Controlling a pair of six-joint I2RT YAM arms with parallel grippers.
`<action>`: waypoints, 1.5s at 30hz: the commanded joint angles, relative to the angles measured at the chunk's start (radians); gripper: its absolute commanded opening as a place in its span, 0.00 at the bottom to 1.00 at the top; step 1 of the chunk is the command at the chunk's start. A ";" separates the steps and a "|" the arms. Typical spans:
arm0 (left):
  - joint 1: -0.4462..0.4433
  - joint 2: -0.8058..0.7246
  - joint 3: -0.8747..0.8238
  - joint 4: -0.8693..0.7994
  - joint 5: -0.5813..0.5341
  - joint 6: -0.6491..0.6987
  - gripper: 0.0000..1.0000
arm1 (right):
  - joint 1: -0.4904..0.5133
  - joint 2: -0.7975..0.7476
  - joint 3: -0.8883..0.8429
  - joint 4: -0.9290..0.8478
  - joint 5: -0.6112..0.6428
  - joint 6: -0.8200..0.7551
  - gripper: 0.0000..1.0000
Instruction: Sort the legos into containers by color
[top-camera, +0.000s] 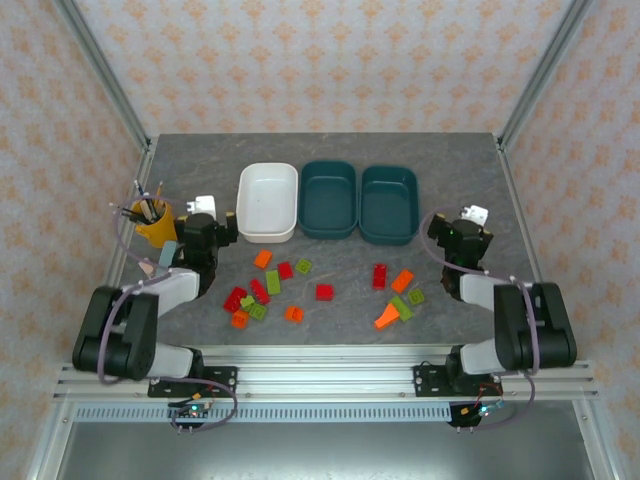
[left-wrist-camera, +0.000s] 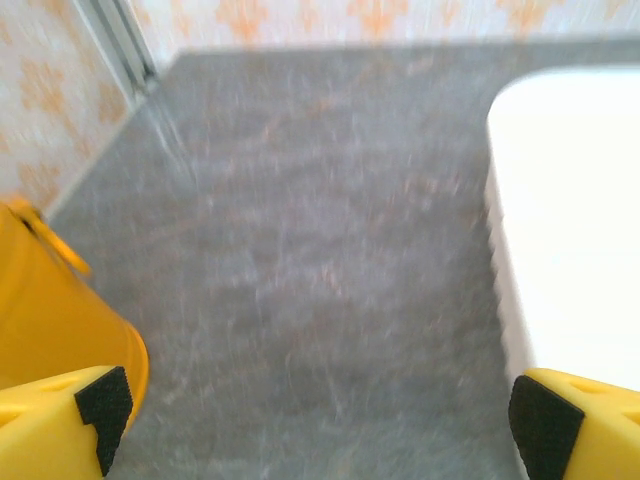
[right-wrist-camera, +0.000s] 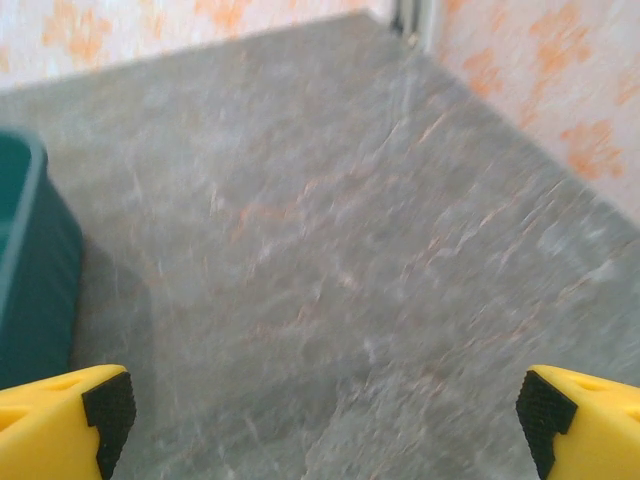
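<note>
**1. Containers, qty 3.** One shallow, rounded-rectangular white plastic tub serves as the ref. landmark (hereafter white tub). Two dark teal plastic tubs of the same shape (hereafter teal tubs) stand in a row directly right of the white tub, side by side.

**2. Bricks, approx. 16 pcs.** The small plastic legos all lie loose on the grey stone-pattern desk, on the near side of the tub row.
- Red: approx. 5.
- Orange: approx. 5.
- Lime green: approx. 6.
- Larger cluster, approx. 11 pcs: just nearer than the white tub.
- Smaller cluster, approx. 5 pcs: further right, on the near side of the second teal tub.

**3. Misc., qty 1.** A yellow cylindrical cup stands left of the white tub and holds several pencils.

**4. Grippers, qty 2.**
- The left gripper sits between the yellow cup and the white tub. It is released, with jaws spread wide and bare desk between the pads.
- The right gripper sits just right of the second teal tub, well apart from the white tub. It is also released, with jaws wide and nothing grasped.

**5. Markings.** Any lettering on the bricks is too small to read.
</note>
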 joint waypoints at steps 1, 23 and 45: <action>-0.033 -0.129 0.063 -0.157 -0.126 -0.056 1.00 | 0.016 -0.128 0.049 -0.097 0.121 0.017 0.99; -0.224 -0.343 0.549 -1.276 0.151 -0.647 1.00 | 0.130 -0.303 0.734 -1.854 -0.215 0.627 0.82; -0.615 -0.468 0.294 -1.031 0.364 -0.627 0.98 | 0.172 -0.146 0.210 -1.338 -0.561 1.101 0.71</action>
